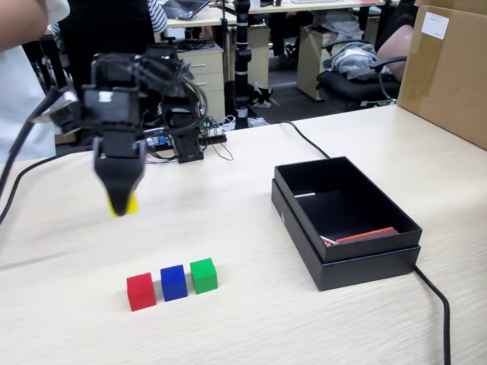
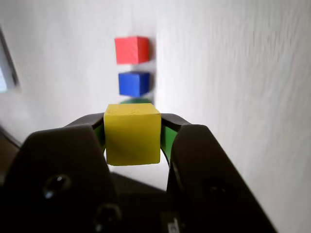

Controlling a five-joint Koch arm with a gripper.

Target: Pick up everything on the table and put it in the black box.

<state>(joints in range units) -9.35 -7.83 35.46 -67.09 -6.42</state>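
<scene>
The gripper [image 2: 132, 138] pinches the yellow cube [image 2: 132, 134] above the table [image 1: 61, 251]. Red cube [image 1: 141, 291], blue cube [image 1: 173, 282] and green cube [image 1: 203, 275] line its near edge.

The arm hangs in the air at the left of the fixed view, wrist bent so the gripper [image 1: 122, 201] points straight down, clear of the table. In the wrist view the gripper [image 2: 132, 138] has its two black jaws closed, green pads pressing the sides of a yellow cube [image 2: 132, 134].
</scene>
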